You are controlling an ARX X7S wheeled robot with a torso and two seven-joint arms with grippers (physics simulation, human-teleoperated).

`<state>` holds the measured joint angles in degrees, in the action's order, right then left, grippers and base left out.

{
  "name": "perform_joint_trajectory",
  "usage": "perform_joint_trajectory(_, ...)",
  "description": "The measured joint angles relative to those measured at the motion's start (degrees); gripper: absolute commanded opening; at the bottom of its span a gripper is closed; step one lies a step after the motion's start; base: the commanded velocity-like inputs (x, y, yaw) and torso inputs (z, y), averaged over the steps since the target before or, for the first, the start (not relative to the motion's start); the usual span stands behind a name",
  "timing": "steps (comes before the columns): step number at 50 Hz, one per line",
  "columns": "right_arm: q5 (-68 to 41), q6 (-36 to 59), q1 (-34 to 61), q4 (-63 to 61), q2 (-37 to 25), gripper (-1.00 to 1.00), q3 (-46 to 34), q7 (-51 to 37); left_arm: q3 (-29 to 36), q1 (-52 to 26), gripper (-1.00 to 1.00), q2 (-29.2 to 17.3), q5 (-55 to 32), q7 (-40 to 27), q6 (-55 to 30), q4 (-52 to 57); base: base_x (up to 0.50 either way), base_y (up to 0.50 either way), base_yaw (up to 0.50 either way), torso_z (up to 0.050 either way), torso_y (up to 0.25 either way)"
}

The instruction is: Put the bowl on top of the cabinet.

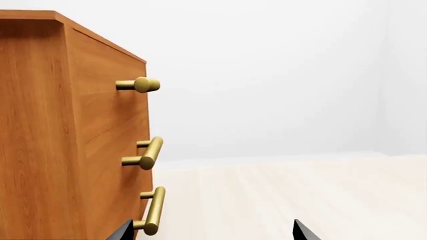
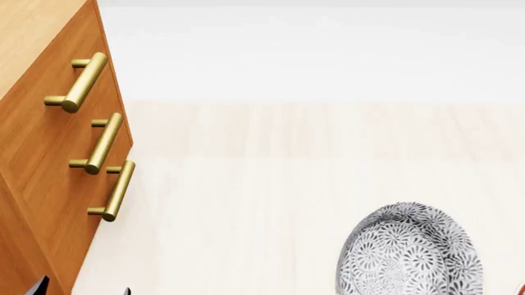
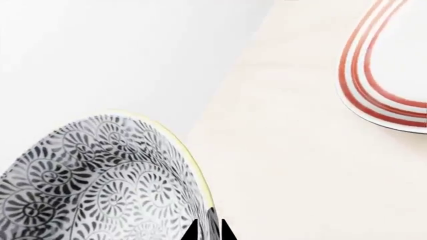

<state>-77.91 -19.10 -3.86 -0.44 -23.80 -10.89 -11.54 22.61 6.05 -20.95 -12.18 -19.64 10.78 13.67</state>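
Observation:
The bowl (image 2: 410, 253), white with a dense grey-black floral pattern, shows tilted at the lower right of the head view. In the right wrist view my right gripper (image 3: 208, 231) is shut on the bowl (image 3: 100, 180), one fingertip inside its pale rim and one outside. The orange-brown cabinet (image 2: 41, 147) with three brass bar handles stands at the left, well apart from the bowl. My left gripper (image 1: 213, 232) is open with nothing between its fingers, close beside the cabinet (image 1: 53, 125) near its lowest handle (image 1: 153, 210). Only its dark tips (image 2: 37, 286) show in the head view.
A flat white plate with red rings (image 3: 393, 65) lies on the pale wooden surface (image 2: 271, 184) beyond the bowl in the right wrist view. A plain white wall (image 2: 311, 55) runs along the back. The brass handles (image 2: 86, 80) stick out from the cabinet front.

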Motion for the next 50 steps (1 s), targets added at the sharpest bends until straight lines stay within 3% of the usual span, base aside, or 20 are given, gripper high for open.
perform_joint_trajectory(24,12.13,2.80,4.47,-4.66,-2.22,-1.00,-4.66,-5.94,0.83,-0.72,1.00,0.08,-0.52,0.44,-0.20,-1.09,0.00,0.00,0.00,0.000,0.001)
perform_joint_trajectory(50,25.14,14.65,23.20,-1.82,-1.96,-1.00,-14.03,-12.24,0.97,-0.69,1.00,-0.38,-1.12,0.30,-0.08,-0.80,0.00,0.00,0.00,0.000,0.000)
